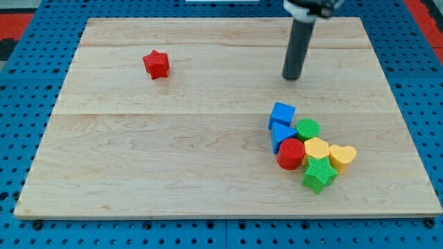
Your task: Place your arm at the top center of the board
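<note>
My tip (292, 77) rests on the wooden board (173, 173) in the upper right part, right of the top centre. The dark rod rises from it to the view's top edge. A red star block (156, 64) lies alone at the upper left, far left of the tip. Below the tip sits a tight cluster: a blue cube (282, 113), a blue triangle block (280, 133), a green cylinder (307, 128), a red cylinder (291, 153), a yellow hexagon block (316, 148), a yellow heart block (342, 155) and a green star block (319, 173). The tip touches no block.
The board lies on a blue pegboard surface (28, 104) that surrounds it. Red patches show at the view's top left corner (17, 17) and top right corner (422, 14).
</note>
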`<state>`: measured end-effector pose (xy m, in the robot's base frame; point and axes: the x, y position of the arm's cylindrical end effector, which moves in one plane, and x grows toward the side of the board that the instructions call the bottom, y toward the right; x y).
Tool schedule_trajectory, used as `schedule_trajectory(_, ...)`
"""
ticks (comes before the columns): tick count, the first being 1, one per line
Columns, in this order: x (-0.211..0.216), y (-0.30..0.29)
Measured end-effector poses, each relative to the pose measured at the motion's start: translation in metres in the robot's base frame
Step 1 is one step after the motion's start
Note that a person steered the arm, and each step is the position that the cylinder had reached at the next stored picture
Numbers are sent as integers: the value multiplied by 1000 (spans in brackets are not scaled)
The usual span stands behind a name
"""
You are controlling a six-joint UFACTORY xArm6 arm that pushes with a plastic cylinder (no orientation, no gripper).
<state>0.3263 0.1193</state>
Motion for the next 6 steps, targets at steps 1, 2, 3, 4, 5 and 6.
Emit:
schedule_trajectory(1, -86, -53)
schedule_trajectory(2, -115, -91)
schedule_trajectory(3, -119, -91)
schedule_trajectory(4, -126, -91)
schedule_trajectory(5, -132, -94)
schedule_trajectory(6, -131, -94)
